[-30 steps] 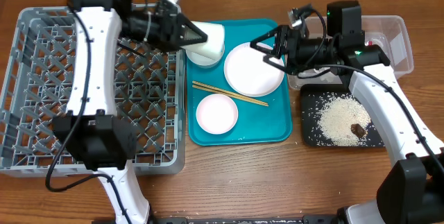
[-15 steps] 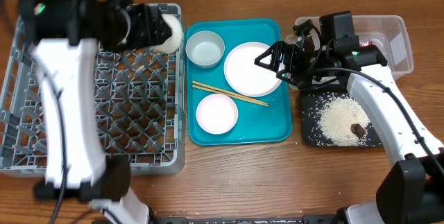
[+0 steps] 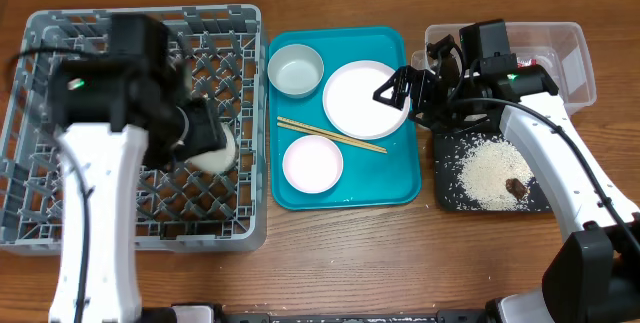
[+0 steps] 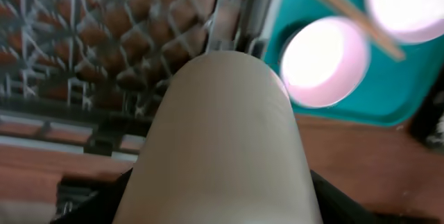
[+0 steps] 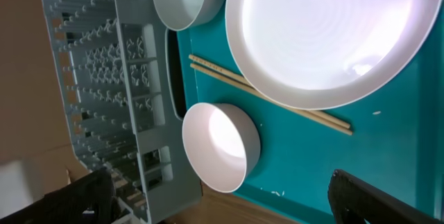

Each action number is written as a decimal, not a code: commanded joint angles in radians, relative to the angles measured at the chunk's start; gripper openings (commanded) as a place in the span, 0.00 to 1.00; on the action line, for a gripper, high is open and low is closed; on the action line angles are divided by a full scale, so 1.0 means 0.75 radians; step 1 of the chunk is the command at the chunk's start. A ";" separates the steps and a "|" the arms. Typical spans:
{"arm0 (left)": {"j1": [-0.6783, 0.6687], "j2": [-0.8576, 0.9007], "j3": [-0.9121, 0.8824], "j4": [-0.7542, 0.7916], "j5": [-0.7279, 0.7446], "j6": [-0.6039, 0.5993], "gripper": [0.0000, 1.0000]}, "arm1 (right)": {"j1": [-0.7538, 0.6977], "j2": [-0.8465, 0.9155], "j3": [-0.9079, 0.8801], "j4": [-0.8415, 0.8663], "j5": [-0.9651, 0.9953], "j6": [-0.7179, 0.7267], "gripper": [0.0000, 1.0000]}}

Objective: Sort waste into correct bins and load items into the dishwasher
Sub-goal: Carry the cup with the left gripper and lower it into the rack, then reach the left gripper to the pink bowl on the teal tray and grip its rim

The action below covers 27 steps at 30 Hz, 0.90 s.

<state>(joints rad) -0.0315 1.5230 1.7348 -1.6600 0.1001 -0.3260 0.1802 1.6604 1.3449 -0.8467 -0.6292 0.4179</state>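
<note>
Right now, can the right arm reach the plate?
Probably yes. The right gripper is open and hovers just over the right edge of the plate, with nothing on the plate or between them.

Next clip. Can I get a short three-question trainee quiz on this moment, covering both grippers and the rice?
1. Multiple choice: what does the left gripper hold over the dish rack?
A) a bowl
B) a white cup
C) chopsticks
2. True or false: the right gripper hovers open over the round white plate.
3. Fill in: the loose rice lies in the ____ tray.

Key
1. B
2. True
3. black; it is the black tray
</note>
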 commanded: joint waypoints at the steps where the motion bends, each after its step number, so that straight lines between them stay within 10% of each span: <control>1: -0.003 -0.006 -0.161 0.033 -0.031 -0.036 0.32 | 0.008 0.010 0.004 0.004 0.035 -0.031 1.00; 17: -0.004 -0.006 -0.713 0.578 -0.084 -0.050 0.35 | 0.008 0.010 0.004 0.001 0.035 -0.035 1.00; 21: -0.004 -0.006 -0.741 0.592 -0.084 -0.049 0.79 | 0.008 0.010 0.004 -0.003 0.035 -0.035 1.00; 27: -0.004 -0.006 -0.698 0.572 -0.065 -0.049 0.98 | 0.008 0.010 0.004 -0.002 0.035 -0.035 1.00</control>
<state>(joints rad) -0.0315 1.5337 1.1824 -1.2217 0.0475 -0.3611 0.1802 1.6604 1.3449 -0.8513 -0.6098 0.4023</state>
